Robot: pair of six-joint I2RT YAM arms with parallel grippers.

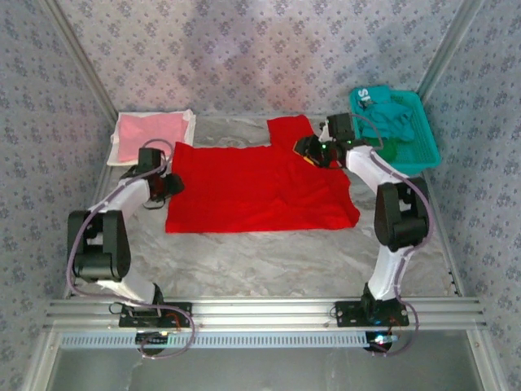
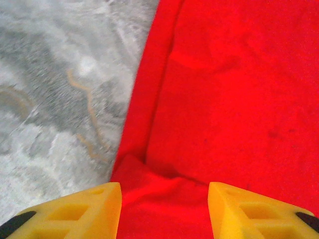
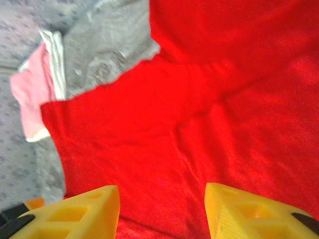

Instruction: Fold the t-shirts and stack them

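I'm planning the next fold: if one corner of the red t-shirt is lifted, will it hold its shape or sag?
Likely sag: the red t-shirt lies limp and flat, with soft creases and a doubled-over edge in the left wrist view. It is probably light, being thin cloth. Pushed, it would likely wrinkle and bunch rather than slide whole across the table.

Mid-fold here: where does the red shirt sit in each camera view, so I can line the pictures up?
Top external: red shirt spread flat, mid-picture.
Left wrist: right half, its edge running down the middle.
Right wrist: centre and right.
Shared landmark: the grey marbled table.
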